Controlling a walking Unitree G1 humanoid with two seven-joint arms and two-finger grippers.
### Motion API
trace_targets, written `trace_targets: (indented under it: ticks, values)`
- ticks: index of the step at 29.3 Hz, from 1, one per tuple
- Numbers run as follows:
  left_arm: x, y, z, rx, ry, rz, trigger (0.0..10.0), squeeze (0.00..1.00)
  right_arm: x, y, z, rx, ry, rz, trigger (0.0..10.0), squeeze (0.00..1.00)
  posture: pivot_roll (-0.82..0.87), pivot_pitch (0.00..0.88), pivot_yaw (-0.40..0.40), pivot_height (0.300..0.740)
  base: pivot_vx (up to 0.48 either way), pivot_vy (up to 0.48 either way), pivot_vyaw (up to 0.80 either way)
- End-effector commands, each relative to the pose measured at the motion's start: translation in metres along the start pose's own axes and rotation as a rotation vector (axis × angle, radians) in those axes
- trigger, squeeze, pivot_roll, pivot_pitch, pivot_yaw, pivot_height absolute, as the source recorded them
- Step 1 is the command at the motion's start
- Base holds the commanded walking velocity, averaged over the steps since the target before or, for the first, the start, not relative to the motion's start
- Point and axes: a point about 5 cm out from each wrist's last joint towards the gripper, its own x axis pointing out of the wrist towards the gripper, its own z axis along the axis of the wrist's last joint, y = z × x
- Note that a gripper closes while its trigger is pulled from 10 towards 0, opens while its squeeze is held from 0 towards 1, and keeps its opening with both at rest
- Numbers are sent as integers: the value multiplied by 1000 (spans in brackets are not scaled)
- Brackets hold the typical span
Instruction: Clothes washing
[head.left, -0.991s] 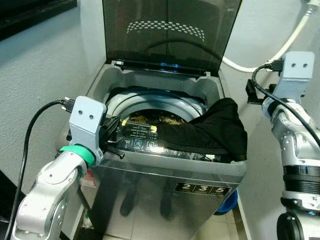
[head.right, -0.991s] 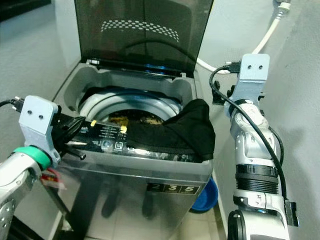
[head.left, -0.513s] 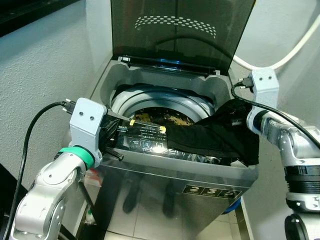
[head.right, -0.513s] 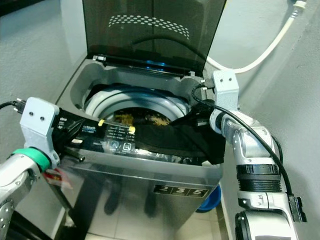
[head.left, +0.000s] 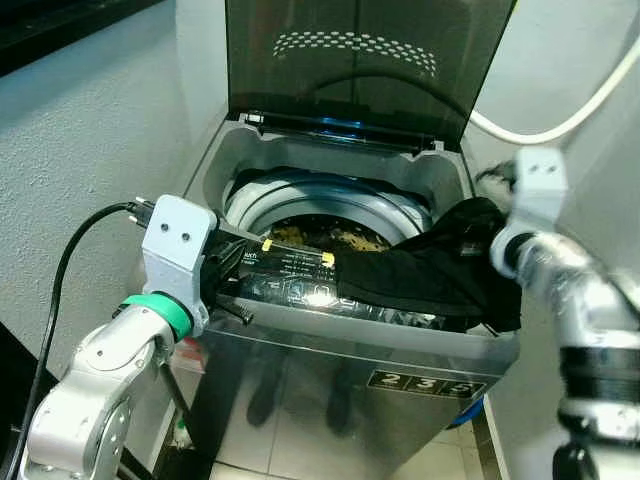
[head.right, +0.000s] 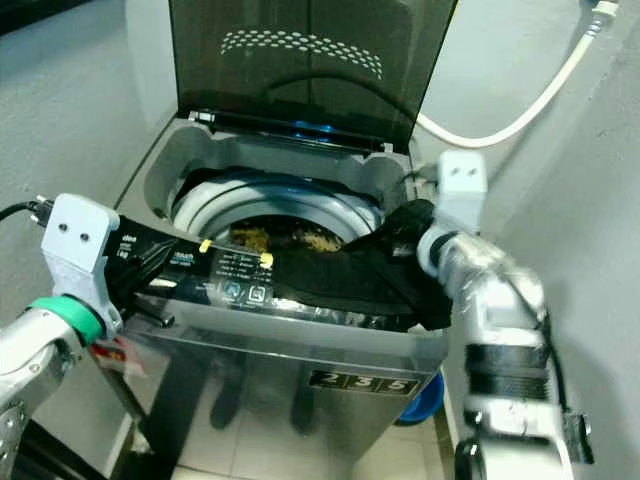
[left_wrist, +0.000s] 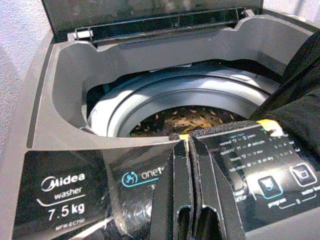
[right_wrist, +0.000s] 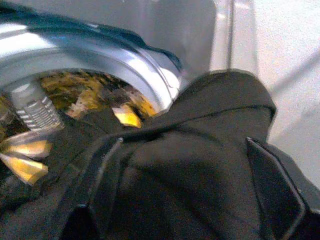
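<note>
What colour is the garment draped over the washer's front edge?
Black garment, clearest in the left eye view.

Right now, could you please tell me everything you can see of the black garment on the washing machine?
The black garment is soft, dark, matte cloth, crumpled and draped over the front right corner of the open Midea washing machine. It partly covers the control panel, with folds reaching toward the drum. The right tool is open, its fingers straddling the bunched fabric.

You see washing machine (head.right: 300, 330) lid up – black garment (head.right: 370, 275) draped over right rim, right arm (head.right: 490, 300) touching it.
</note>
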Motion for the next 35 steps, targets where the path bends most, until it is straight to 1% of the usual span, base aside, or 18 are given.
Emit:
trace_targets:
  ticks: [1,5,10,11,12,13,14,15,16,17,35]
  values:
    - [-1,-3,0,-1,5,-18,10000,0,0,5,-6,-43,7,2,10000,0,47,93,-7,740,0,0,0]
    - [-3,-3,-1,0,10,-21,10000,0,-1,10,-12,-41,42,5,10000,0,47,89,-8,740,0,0,0]
    - [-3,-3,-2,2,13,-23,10000,0,-2,11,-13,-44,54,10,10000,0,46,87,-8,740,0,0,0]
    - [-3,-3,-2,3,14,-25,10000,0,-2,12,-14,-33,66,17,10000,0,46,86,-7,740,0,0,0]
    - [-3,-3,-2,3,14,-27,10000,0,-2,12,-16,-23,82,19,7765,0,47,85,-7,740,0,0,0]
    - [-3,-3,-2,3,14,-27,10000,0,-2,12,-16,-23,82,19,7765,0,47,85,-7,740,0,0,0]
    - [-2,-3,-2,4,14,-28,10000,0,-3,12,-17,-20,86,21,6980,0,48,85,-8,740,0,0,0]
    - [-2,-3,-1,3,13,-28,10000,0,-3,11,-18,-20,87,22,3137,0,48,86,-7,740,0,0,0]
    - [-2,-3,-1,3,13,-28,10000,0,-3,11,-18,-20,87,22,3137,0,48,86,-7,740,0,0,0]
    - [-2,-3,-1,3,13,-28,10000,0,-3,11,-19,-24,83,23,0,0,48,86,-7,740,0,0,0]
    - [-2,-3,-2,1,14,-24,10000,0,-4,13,-16,-37,76,40,0,0,46,91,-10,740,0,0,0]
